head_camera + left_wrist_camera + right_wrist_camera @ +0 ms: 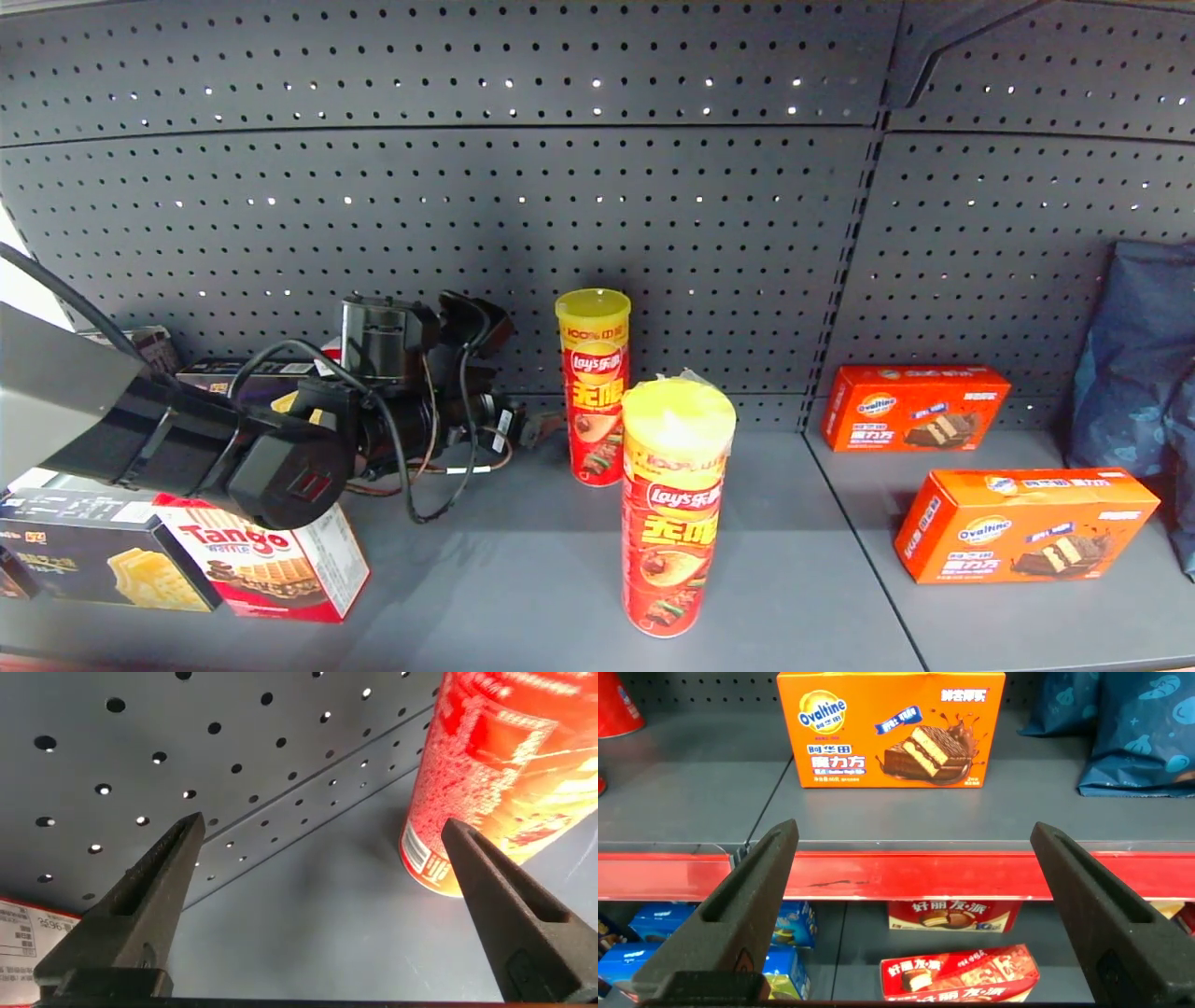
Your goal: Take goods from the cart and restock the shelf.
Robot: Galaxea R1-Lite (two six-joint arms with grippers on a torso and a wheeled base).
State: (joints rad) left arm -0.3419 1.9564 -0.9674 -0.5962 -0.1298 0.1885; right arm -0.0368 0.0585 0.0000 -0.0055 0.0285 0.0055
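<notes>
shelf (523,569): a flat dark grey metal shelf board with a dark grey perforated metal back panel (467,187) rising behind it.
rear can (594,387): a tall red cardboard crisp tube with a yellow plastic lid, upright near the back panel, about mid-shelf.
front can (674,509): a second red crisp tube with a yellow lid, upright, nearer the shelf's front edge and just to the right of the rear can; the two stand apart.
left pincer (527,427): black, at the end of the left arm, which lies low across the shelf's left half. It sits just left of the rear can, down near its base. In the left wrist view the pincer (322,826) is spread wide with nothing between its fingers, and a red can (495,775) stands just beside one fingertip. Whether they touch cannot be told.
right pincer (913,829): spread wide and holding nothing, out in front of the shelf's red front strip (896,875), facing an orange box (892,730).
orange boxes: two orange cardboard cake boxes lie flat on the right shelf section, one at the back (913,408), one nearer the front (1022,525).
blue bag (1134,355): a dark blue soft packet against the far right of the shelf.
wafer boxes: a red-and-white carton (280,560) and a black carton (103,551) side by side at the front left, partly under the left arm.
lower shelf: a red box (957,973) and blue packs (785,952) beneath the red front strip.
</notes>
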